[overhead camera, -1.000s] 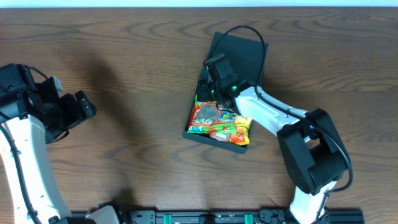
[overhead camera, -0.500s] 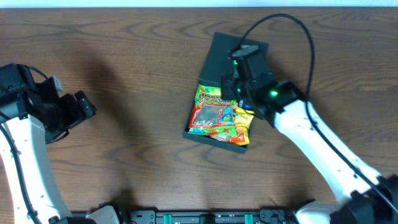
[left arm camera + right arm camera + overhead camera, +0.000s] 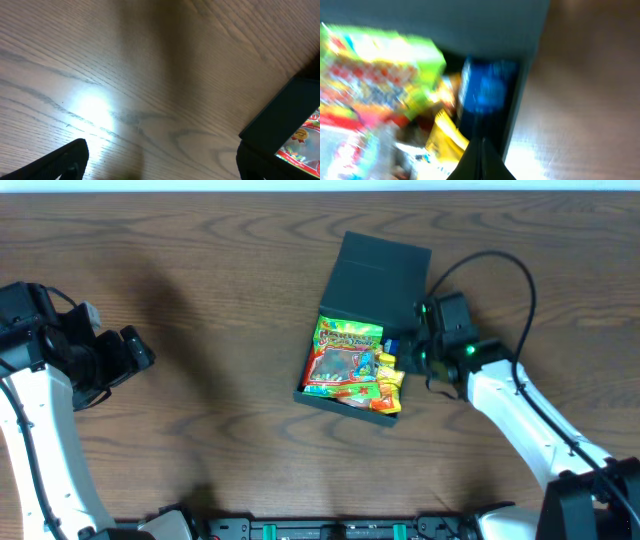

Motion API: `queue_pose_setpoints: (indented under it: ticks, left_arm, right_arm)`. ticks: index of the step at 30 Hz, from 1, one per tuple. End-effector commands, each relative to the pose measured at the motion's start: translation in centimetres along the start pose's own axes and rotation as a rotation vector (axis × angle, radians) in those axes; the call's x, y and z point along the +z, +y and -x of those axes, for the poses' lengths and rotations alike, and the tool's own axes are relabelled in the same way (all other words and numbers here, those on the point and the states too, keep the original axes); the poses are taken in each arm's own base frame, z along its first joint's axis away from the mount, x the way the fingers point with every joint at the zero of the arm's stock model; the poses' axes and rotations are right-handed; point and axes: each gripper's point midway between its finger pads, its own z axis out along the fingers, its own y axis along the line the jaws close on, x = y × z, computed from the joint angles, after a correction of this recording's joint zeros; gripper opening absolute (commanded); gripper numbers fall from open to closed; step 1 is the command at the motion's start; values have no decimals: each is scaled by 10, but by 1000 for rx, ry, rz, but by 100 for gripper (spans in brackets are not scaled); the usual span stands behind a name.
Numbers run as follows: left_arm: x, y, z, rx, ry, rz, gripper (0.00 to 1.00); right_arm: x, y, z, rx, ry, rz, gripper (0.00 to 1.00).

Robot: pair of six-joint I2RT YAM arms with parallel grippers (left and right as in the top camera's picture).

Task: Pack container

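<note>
Wood table (image 3: 200, 280); blue packet (image 3: 487, 92) in container (image 3: 378, 275) plain from right wrist, sliver overhead; right gripper (image 3: 481, 160) pressed together, left gripper (image 3: 160, 159) spread.

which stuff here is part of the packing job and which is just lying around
Job: container, green snack bag, yellow packet, blue packet, all inside it.
Lying about: nothing else visible, only the wooden table.

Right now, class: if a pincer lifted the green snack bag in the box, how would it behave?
The green snack bag looks like thin printed film, so it would probably sag and crinkle. Lying beside the yellow packet in the container, it likely lifts free and feels light.
</note>
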Motion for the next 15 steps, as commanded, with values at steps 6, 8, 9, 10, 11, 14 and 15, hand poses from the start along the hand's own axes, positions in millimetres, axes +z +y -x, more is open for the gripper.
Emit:
queue_pose_setpoints:
  ticks: [6,8,9,10,11,14,15]
  left_arm:
    - [0,3,1,6,0,13,95]
    - [0,3,1,7,0,13,95]
    - [0,3,1,6,0,13,95]
    - [0,3,1,7,0,13,95]
    - [0,3,1,6,0,13,95]
    - [0,3,1,6,0,13,95]
    - [0,3,1,7,0,13,95]
  right_arm:
    - [-1,3,-11,-15,6,0,1]
    - [1,4,-13,-19,8,-1,1]
    - [2,4,-17,-22,15,-4,1]
    - [3,3,-20,-22,22,-6,1]
    - [5,1,-23,-18,29,-12,1]
    - [10,-3,-31,-18,39,-17,1]
    - [10,-4,-30,-18,33,-25,1]
